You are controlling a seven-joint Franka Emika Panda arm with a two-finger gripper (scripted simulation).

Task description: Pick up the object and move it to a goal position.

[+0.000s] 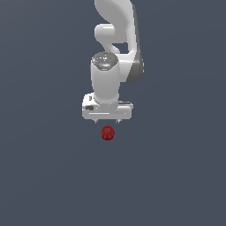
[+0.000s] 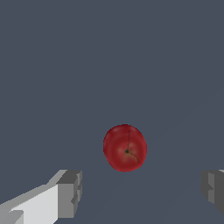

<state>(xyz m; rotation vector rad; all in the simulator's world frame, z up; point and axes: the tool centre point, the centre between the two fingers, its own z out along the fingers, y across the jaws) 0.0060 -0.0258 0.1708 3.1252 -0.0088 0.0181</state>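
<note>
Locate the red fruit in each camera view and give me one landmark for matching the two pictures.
Exterior view: the red fruit sits near the picture's centre on the grey floor, just below the white gripper.
Wrist view: the red fruit lies near the middle of the picture, apart from both grey fingertips, ahead of the gap between them.
Shared landmark: the gripper's open fingers, with the fruit close by them in both views.
</note>
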